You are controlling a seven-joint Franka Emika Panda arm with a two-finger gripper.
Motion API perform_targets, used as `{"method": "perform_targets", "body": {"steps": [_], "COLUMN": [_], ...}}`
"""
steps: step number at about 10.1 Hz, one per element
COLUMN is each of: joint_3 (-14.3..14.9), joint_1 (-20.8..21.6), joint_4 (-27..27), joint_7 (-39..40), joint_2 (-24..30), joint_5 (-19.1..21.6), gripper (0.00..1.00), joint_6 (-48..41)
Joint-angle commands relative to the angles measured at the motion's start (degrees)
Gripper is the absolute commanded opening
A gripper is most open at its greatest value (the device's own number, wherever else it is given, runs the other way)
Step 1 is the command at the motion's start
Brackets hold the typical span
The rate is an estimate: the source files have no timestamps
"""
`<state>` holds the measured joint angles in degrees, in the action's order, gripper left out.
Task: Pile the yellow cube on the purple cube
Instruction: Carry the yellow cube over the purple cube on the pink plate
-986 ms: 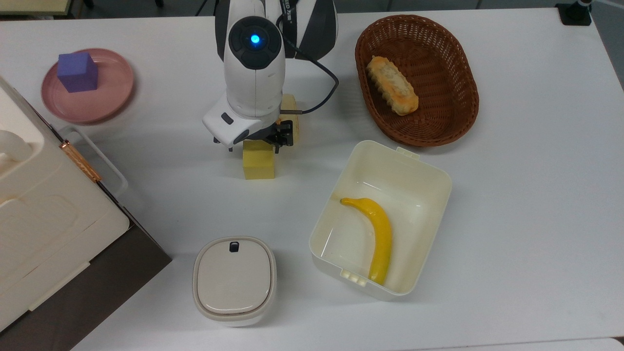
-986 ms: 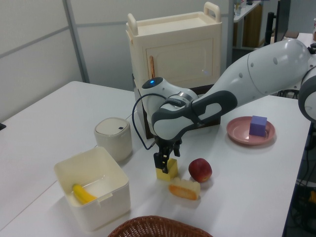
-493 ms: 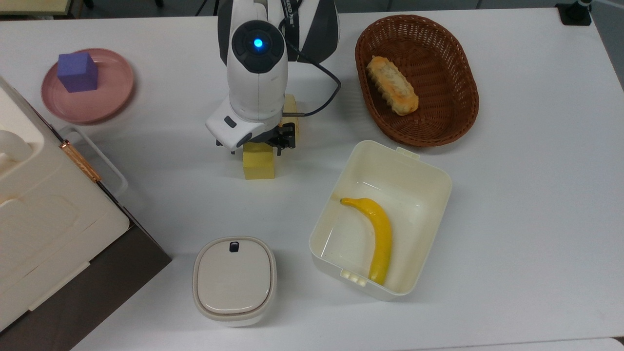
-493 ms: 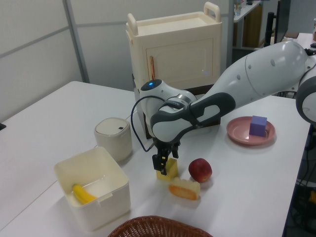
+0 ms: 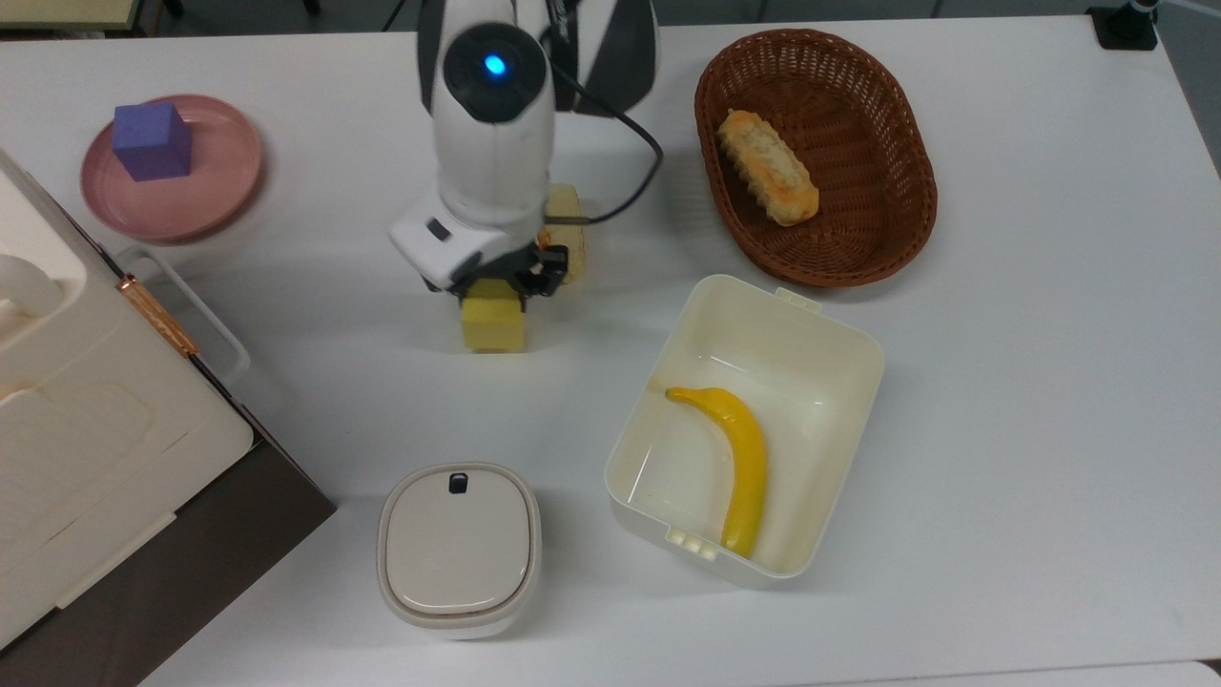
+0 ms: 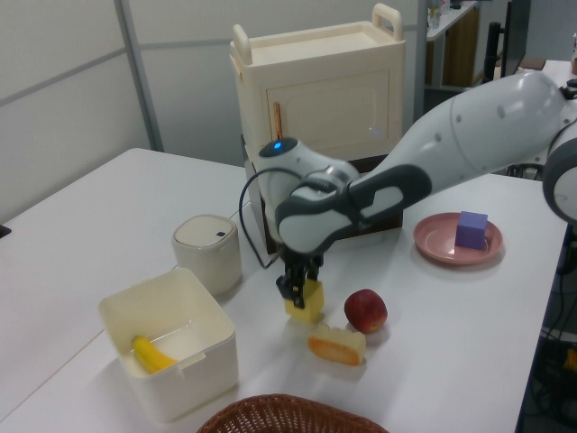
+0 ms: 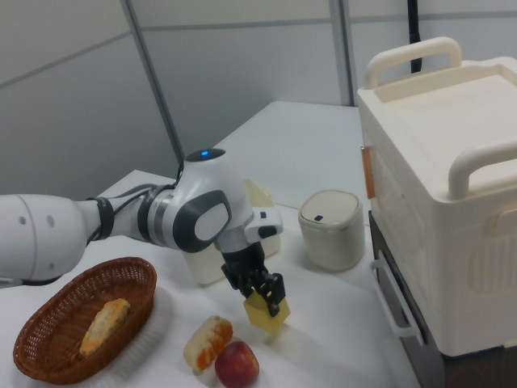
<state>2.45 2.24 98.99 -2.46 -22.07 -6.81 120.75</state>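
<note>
The gripper (image 7: 266, 295) is clamped on the yellow cube (image 7: 267, 313), which now hangs tilted just clear of the counter (image 5: 1002, 401), having sat flat on it a second ago. An apple (image 6: 365, 309) and a pastry (image 6: 336, 345) lie close by. The purple cube (image 5: 151, 141) is unmoved on the pink plate (image 5: 205, 200), well apart.
</note>
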Motion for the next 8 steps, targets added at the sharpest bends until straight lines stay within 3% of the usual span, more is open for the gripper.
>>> {"method": "perform_targets", "body": {"steps": [1, 5, 8], "joint_3": [-0.08, 0.01, 0.10], "joint_1": [-7.13, -24.70, -37.19], "joint_4": [4.00, 6.21, 6.74], "joint_7": [10.67, 30.87, 53.18], "joint_2": [9.30, 14.77, 14.52], "joint_5": [-0.57, -0.57, -0.57], "gripper": [0.24, 0.25, 0.27], "joint_6": [-5.08, -6.58, -5.71]}}
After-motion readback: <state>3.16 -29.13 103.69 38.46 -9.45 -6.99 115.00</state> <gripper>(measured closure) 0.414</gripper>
